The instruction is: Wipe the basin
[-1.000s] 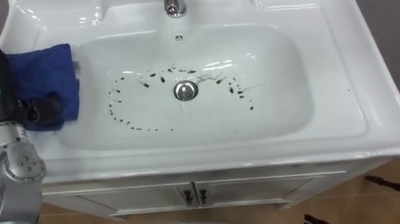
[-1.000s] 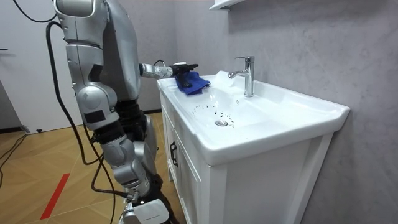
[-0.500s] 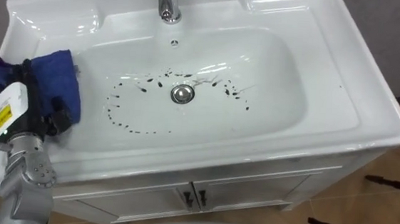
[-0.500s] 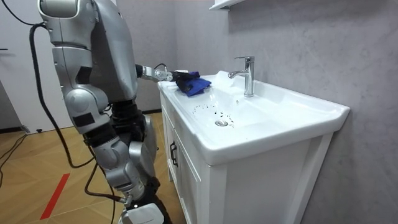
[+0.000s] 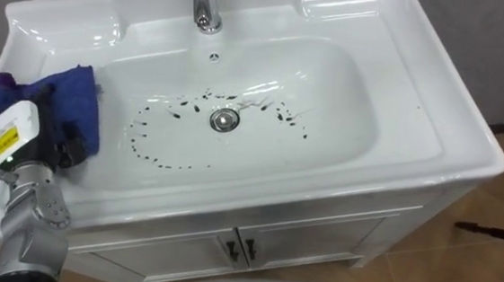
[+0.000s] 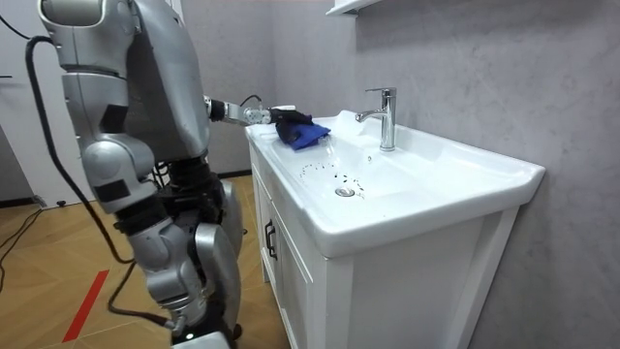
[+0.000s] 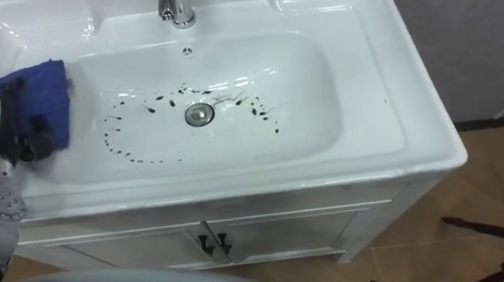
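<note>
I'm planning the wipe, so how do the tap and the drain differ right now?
The tap stands upright on the basin's back rim; the drain lies flat at its bottom. Dark marks ring the drain, none the tap. Both are shiny metal, apart from the left hand gripping the blue cloth.

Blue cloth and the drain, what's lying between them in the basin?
Left eye view: between the blue cloth and the drain, just a curved trail of dark specks on the basin.

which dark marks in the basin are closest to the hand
The dotted arc left of the drain; the streaks right of it are farther from the left hand.
</note>
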